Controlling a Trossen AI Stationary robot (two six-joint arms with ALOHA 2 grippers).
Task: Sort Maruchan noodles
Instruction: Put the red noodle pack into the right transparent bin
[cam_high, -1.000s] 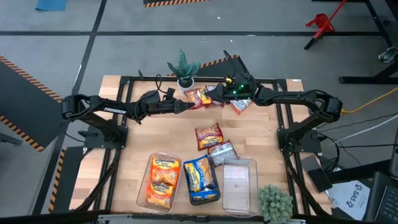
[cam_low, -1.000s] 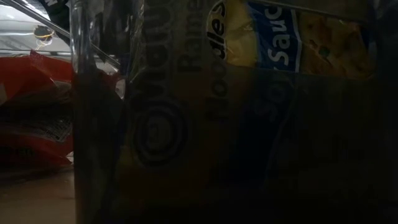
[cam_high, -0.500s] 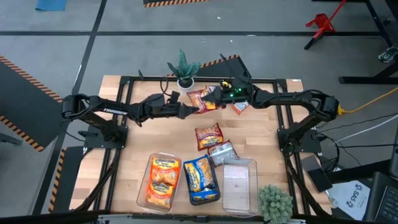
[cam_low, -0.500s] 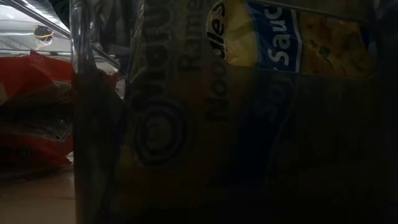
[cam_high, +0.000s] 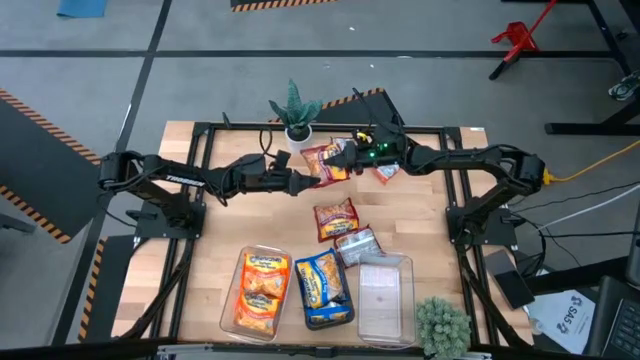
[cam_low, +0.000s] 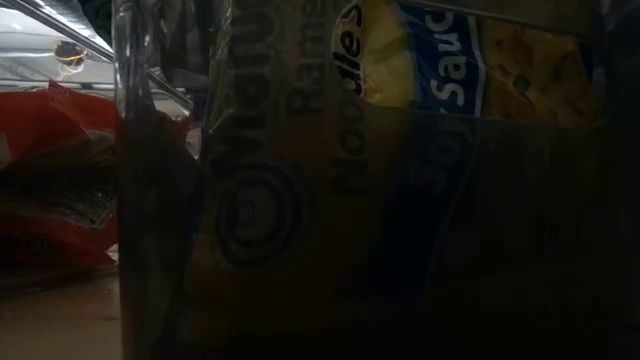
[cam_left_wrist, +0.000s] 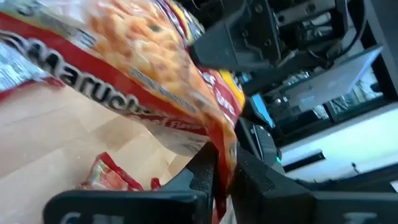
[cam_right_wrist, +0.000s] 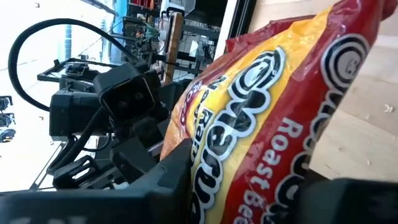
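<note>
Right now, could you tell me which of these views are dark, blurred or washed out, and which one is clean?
Low view: very dark, a clear bin and a blue-and-yellow packet pressed against the lens. Left wrist view: the red packet is smeared with blur, and the background is blown out. Right wrist view: the packet is sharp, the bright area behind the left arm overexposed. High view: evenly lit, clean.

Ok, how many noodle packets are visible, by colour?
Orange packets: 2, in the left bin.
Blue-and-yellow packet: 1, in the middle bin.
Red-and-silver packets: 5. These are the held red packet between the left end effector and right end effector, one behind it, one by the right end effector, and two mid-table.
Total: 8 visible; stacked ones could be hidden.
</note>
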